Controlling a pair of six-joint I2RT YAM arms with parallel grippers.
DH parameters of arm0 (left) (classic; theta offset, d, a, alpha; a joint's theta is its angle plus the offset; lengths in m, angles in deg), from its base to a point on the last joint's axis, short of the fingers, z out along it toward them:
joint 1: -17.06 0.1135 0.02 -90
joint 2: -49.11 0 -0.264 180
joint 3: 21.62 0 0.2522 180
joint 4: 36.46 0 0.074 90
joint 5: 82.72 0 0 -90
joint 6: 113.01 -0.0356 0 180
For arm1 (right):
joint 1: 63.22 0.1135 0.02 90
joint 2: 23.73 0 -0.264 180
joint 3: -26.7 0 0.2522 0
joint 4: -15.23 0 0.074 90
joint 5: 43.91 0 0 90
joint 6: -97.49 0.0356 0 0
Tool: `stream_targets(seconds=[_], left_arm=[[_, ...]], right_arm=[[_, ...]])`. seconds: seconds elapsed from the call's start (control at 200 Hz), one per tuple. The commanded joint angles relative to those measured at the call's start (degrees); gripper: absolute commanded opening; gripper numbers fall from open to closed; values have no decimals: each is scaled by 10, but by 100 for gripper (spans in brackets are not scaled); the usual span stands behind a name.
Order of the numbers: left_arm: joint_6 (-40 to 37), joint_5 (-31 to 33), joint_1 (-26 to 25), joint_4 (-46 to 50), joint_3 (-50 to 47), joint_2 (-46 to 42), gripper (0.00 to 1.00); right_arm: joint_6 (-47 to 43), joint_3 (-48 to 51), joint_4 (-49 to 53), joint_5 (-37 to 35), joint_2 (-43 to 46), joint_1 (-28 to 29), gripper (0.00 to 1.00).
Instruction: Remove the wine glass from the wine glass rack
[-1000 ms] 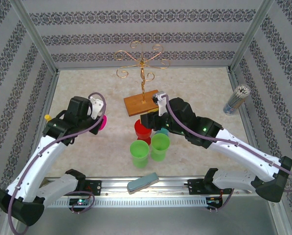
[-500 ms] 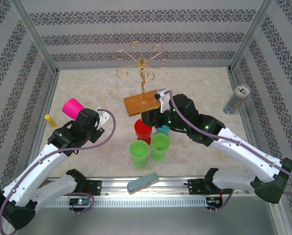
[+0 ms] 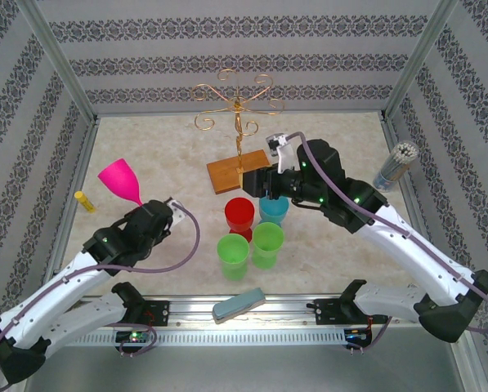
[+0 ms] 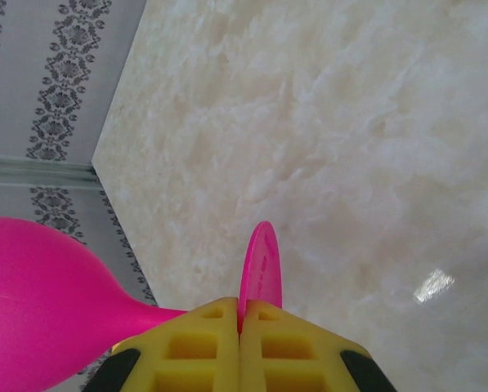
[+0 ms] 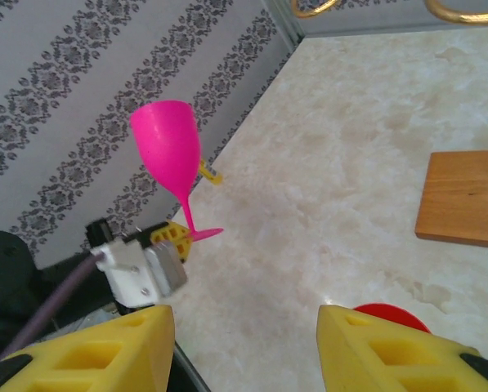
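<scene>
From the top external view, the pink wine glass (image 3: 119, 180) is off the wine glass rack (image 3: 238, 103) and well apart from it, at the left side of the tabletop (image 3: 350, 139). Its long axis slants from the bowl, up and to the left, down to the left hand (image 3: 149, 209), which grips its lower end. The right hand (image 3: 264, 181) hovers just beside the rack's wooden base (image 3: 226, 175), above a red cup (image 3: 239, 214), a blue cup (image 3: 274, 209) and two green cups (image 3: 233, 253). The tabletop is pale marbled stone, and walls (image 3: 227, 65) of striped floral paper enclose it.

In the left wrist view, the left hand (image 4: 239, 327) has its yellow pads (image 4: 199, 347) pressed together on the glass's round foot (image 4: 260, 265), seen edge-on. The bowl (image 4: 39, 302) bulges at lower left.

In the right wrist view, the right hand (image 5: 244, 351) has its fingers (image 5: 96, 351) wide apart with nothing between them. Beyond them the wine glass (image 5: 168, 147) shows whole: tilted, held clear of the tabletop (image 5: 333, 163). A yellow marker (image 5: 209, 173) lies behind it by the wall.
</scene>
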Motion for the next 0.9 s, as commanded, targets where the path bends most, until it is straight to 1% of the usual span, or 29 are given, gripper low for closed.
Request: stream_targets(seconds=[0.0, 0.17, 0.4, 0.52, 0.585, 0.655, 0.799, 0.814, 0.894], left_arm=[[-43, 72, -35, 4, -18, 6, 0], [-70, 119, -66, -1, -38, 5, 0], [-105, 186, -120, -1, -77, 3, 0], [-140, 237, -154, -19, -106, 12, 0], [-166, 271, -174, -45, -127, 19, 0], [-169, 289, -194, -46, -134, 27, 0], [-201, 317, -222, -82, -156, 26, 0], [-206, 333, -226, -85, -161, 25, 0], [-227, 364, -249, -101, -188, 21, 0]], right_arm=[[-19, -45, 27, 39, -23, -2, 50], [-37, -81, 43, 41, -40, -3, 51], [-41, -121, 38, 82, -88, -2, 51], [-48, -148, 44, 98, -117, -3, 50], [-51, -159, 44, 106, -130, -2, 50], [-56, -171, 46, 110, -143, 0, 50], [-74, -206, 60, 124, -175, 9, 50], [-75, -210, 62, 127, -178, 10, 50], [-82, -233, 68, 141, -203, 17, 50]])
